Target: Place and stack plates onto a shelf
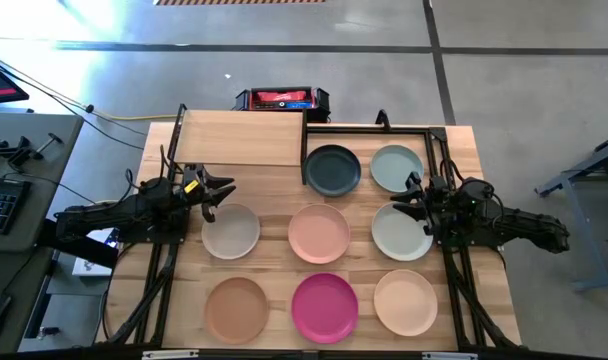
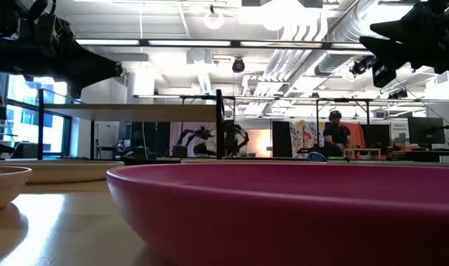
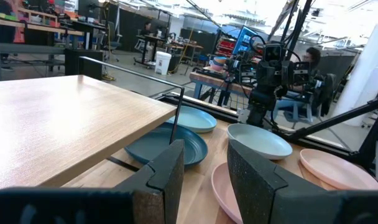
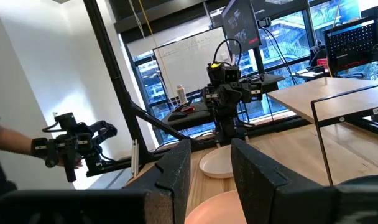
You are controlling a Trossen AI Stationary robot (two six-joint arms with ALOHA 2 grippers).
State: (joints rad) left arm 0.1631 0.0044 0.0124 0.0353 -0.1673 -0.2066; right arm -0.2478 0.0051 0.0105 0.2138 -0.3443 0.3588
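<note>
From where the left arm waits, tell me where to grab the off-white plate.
Grip the off-white plate by its raised rim on the edge facing the left gripper, coming from above. It lies flat and shallow, apart from its neighbours, so only the rim gives the jaws purchase.

A red-and-black box (image 1: pixel 282 99) sits on the floor beyond the table (image 1: pixel 464 150).

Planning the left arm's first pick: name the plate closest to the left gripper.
The off-white plate, first in the middle row, lies just beside the left gripper. The tan plate in the front row and the peach plate lie farther off.
</note>
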